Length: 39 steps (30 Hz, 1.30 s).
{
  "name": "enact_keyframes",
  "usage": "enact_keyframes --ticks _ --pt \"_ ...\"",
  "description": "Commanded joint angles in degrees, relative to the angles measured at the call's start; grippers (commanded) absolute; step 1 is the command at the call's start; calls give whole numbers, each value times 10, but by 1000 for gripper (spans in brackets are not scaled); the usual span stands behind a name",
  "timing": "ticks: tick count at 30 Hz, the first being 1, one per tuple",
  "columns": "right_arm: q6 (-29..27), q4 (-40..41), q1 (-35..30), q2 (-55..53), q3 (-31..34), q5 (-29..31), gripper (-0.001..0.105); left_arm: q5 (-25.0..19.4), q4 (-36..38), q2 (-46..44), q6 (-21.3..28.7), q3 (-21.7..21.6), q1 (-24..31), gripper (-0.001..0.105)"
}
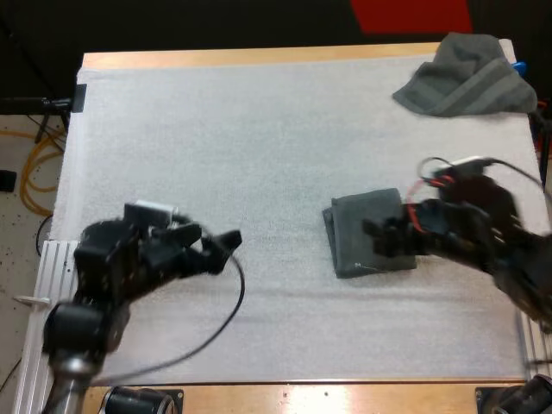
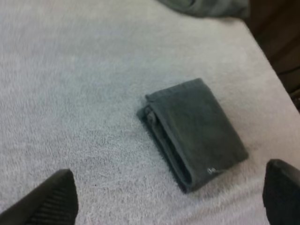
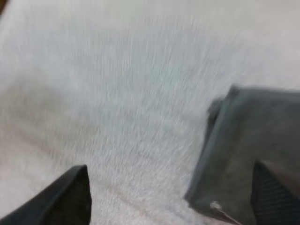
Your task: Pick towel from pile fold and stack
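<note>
- Our left gripper [image 1: 222, 244] hung wide open and empty, with the folded towel [image 1: 352, 237] lying ahead of its fingertips on the mat [image 1: 259, 129].
- Our right gripper [image 1: 381, 235] stood open over that towel's edge, gripping nothing.
- The crumpled towel [image 1: 466, 76] lay well beyond the right gripper.

in the high view the right arm [image 1: 470, 228] covers the right edge of the folded towel [image 1: 366, 233]; the right jaws are dark shapes over it, and whether they touch the cloth cannot be told. from the right wrist the towel runs off the picture's edge. a small white mark [image 2: 212, 170] at its corner is too small to read. from the left wrist the crumpled towel [image 2: 206, 6] is cut to a sliver.
</note>
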Motion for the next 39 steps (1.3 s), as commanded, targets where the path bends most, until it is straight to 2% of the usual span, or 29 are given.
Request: enact_keyframes --ticks 1,6,12,20,23,26,31,35,39 --pt "-7 11 1 -22 -3 20 68 -5 -23 15 -17 -1 -3 78" --pt "-7 24 1 -133 -3 52 68 -24 -140 145 -80 -1 -54 78" --pt "-7 31 1 -205 -3 63 68 -67 -219 303 -123 -18 -143 78" --pt "-3 96 1 -240 -3 77 68 -71 -222 479 -124 -99 -228 78" --pt "24 133 1 -240 -3 77 68 -71 -219 526 -148 -130 -247 78" --pt "54 176 1 -240 -3 77 68 -61 -213 558 -178 -150 -255 78" --pt "59 215 1 -240 -3 77 68 -52 -213 596 -226 -169 -254 78" --pt "57 216 1 -240 -3 77 68 -18 -215 619 -252 -179 -254 78" --pt "56 216 1 -240 -3 77 68 15 -212 639 -257 -192 -261 78"
